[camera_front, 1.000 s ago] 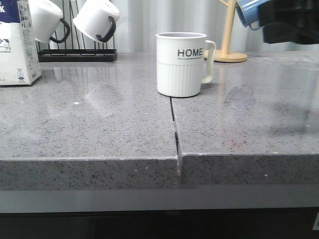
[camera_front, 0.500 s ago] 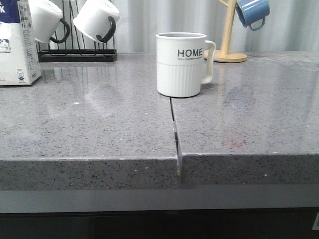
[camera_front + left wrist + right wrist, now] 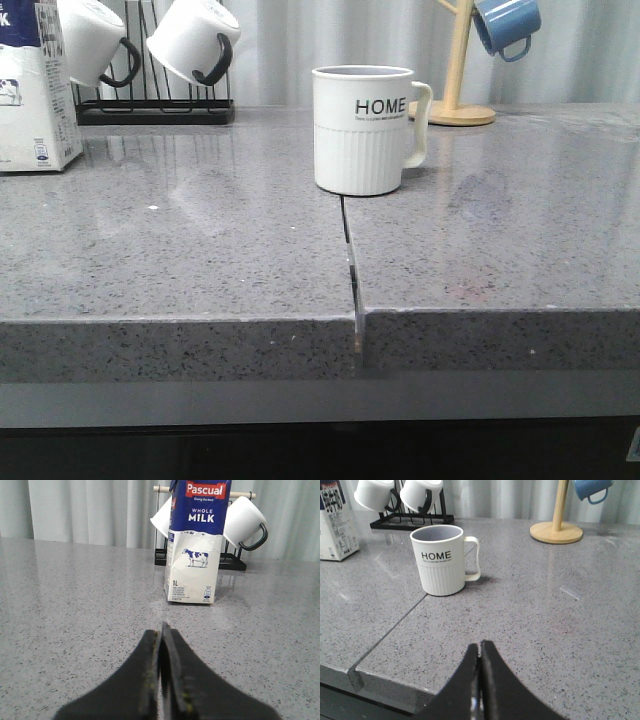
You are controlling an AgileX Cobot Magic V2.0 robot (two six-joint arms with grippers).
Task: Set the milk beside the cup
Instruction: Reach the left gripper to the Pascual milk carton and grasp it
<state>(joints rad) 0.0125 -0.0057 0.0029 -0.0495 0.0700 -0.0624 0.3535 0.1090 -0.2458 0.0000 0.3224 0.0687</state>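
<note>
Dark arm gone from far right. Tall white-blue cardboard milk carton point(image 3: 194, 540) far left: heavy, squashy; grip mid-body. Left tool point(image 3: 161, 645), right tool point(image 3: 480, 660) pressed together.

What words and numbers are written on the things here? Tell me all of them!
"Pascual": on the red patch at the top of the milk carton.
"MILK": on the carton's blue part.
"1L": low on the carton's white part.
"HOME": black letters on the white cup.
Too small to read: the line under "Pascual", the small print and round mark at the carton's bottom, and the tiny line under "HOME".
The hanging mugs show no writing.
</note>
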